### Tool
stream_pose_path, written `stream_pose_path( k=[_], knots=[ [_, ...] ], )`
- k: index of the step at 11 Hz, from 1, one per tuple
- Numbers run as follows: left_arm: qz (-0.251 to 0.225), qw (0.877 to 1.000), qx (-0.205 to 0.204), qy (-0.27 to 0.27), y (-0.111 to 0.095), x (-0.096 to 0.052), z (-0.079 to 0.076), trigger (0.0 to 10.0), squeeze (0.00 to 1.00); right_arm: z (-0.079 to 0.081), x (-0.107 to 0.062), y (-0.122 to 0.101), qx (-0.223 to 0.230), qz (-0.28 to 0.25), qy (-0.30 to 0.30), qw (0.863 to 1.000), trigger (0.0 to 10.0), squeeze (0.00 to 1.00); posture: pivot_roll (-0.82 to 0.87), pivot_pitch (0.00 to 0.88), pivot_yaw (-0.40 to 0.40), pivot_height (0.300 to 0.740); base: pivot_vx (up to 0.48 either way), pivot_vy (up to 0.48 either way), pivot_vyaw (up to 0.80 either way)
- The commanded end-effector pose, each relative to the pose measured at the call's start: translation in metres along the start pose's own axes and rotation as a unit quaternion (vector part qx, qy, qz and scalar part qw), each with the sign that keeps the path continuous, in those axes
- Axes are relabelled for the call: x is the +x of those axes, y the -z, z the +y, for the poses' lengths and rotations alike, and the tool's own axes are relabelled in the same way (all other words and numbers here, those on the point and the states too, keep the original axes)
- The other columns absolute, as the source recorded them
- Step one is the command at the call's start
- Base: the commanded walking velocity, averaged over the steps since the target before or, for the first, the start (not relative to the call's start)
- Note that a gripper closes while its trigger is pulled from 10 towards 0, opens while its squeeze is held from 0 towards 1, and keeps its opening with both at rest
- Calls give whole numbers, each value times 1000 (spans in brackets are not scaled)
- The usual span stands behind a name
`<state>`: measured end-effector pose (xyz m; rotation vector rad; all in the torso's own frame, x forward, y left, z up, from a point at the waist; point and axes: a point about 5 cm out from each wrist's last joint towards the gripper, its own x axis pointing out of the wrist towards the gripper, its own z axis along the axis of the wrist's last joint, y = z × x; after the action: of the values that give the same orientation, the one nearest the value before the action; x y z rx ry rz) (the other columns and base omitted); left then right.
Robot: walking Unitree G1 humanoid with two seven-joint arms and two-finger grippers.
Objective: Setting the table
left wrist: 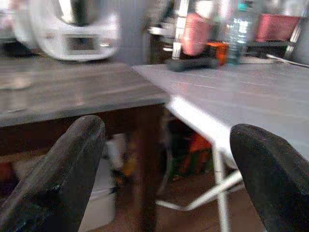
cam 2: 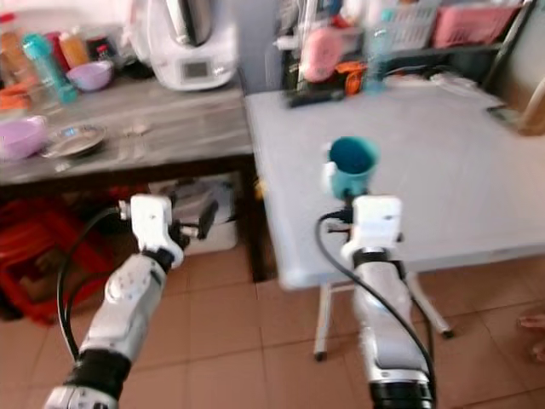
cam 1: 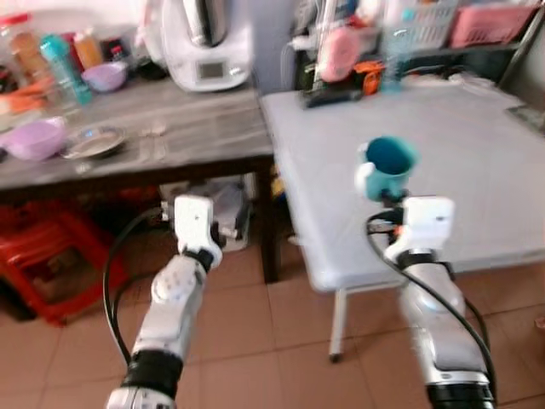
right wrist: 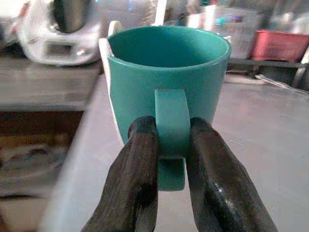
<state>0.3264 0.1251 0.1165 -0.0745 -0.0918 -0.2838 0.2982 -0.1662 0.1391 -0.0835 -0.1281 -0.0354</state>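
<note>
A teal mug (cam 1: 389, 162) is held upright over the front left part of the white table (cam 1: 477, 145). My right gripper (right wrist: 170, 145) is shut on the mug's handle (right wrist: 170, 121), one black finger on each side. The mug (right wrist: 164, 67) looks empty. My left gripper (left wrist: 164, 159) is open with nothing between its fingers, held in front of the gap between the dark wooden counter (cam 1: 170, 128) and the white table. The left wrist (cam 1: 196, 221) sits in front of the counter's front edge.
On the counter stand a white kitchen machine (cam 1: 204, 43), a purple bowl (cam 1: 34, 138), a metal plate (cam 1: 94, 141), bottles and a small bowl (cam 1: 104, 77). Red stools (cam 1: 51, 256) sit under it. Baskets, a pink object and a bottle crowd the table's far edge.
</note>
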Motion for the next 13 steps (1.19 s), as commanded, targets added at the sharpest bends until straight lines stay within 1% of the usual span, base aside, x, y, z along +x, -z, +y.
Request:
stream_pose_path(
  k=[1, 5, 6, 7, 8, 9, 10, 11, 12, 13],
  knots=[
    [8, 1000, 8, -28, 4, -6, 16, 10000, 0, 13, 2, -11, 9, -23, -21, 999, 10000, 0, -12, 19, 35, 740, 0, 465, 669],
    [9, 1000, 9, -28, 5, -5, 13, 10000, 0, 13, 1, -12, 11, -24, -20, 999, 10000, 0, -16, 21, 35, 740, 0, 461, 577],
    [9, 1000, 9, -27, 6, -4, 13, 10000, 0, 13, 1, -12, 11, -25, -20, 999, 10000, 0, -16, 20, 35, 740, 0, 461, 450],
    [9, 1000, 7, -28, 6, -4, 13, 10000, 0, 13, 1, -12, 11, -25, -20, 999, 10000, 0, -16, 20, 35, 740, 0, 450, 0],
    [5, 999, 11, -30, 5, -4, 12, 10000, 0, 13, 1, -13, 11, -25, -19, 999, 10000, 0, -16, 20, 35, 740, 0, 0, 0],
    [-1, 1000, 5, -18, 4, -5, 10, 10000, 0, 12, 1, -13, 11, -26, -18, 999, 10000, 0, -14, 19, 35, 740, 0, 0, 0],
    [-1, 1000, 14, -7, 4, -6, 10, 10000, 0, 12, 0, -13, 11, -27, -17, 999, 10000, 0, -14, 19, 35, 740, 0, 0, 0],
    [7, 1000, 14, -6, 5, -6, 10, 10000, 0, 12, 0, -13, 10, -27, -17, 999, 10000, 0, -14, 19, 35, 740, 0, 0, 0],
    [0, 1000, 0, 3, 4, -7, 9, 10000, 0, 15, -1, -12, 9, -27, -21, 999, 10000, 0, -13, 18, 35, 740, 0, 0, 0],
    [-1, 1000, -1, 5, 4, -7, 8, 10000, 0, 16, -1, -11, 10, -27, -23, 999, 10000, 0, -12, 17, 35, 740, 270, 0, 0]
  ],
)
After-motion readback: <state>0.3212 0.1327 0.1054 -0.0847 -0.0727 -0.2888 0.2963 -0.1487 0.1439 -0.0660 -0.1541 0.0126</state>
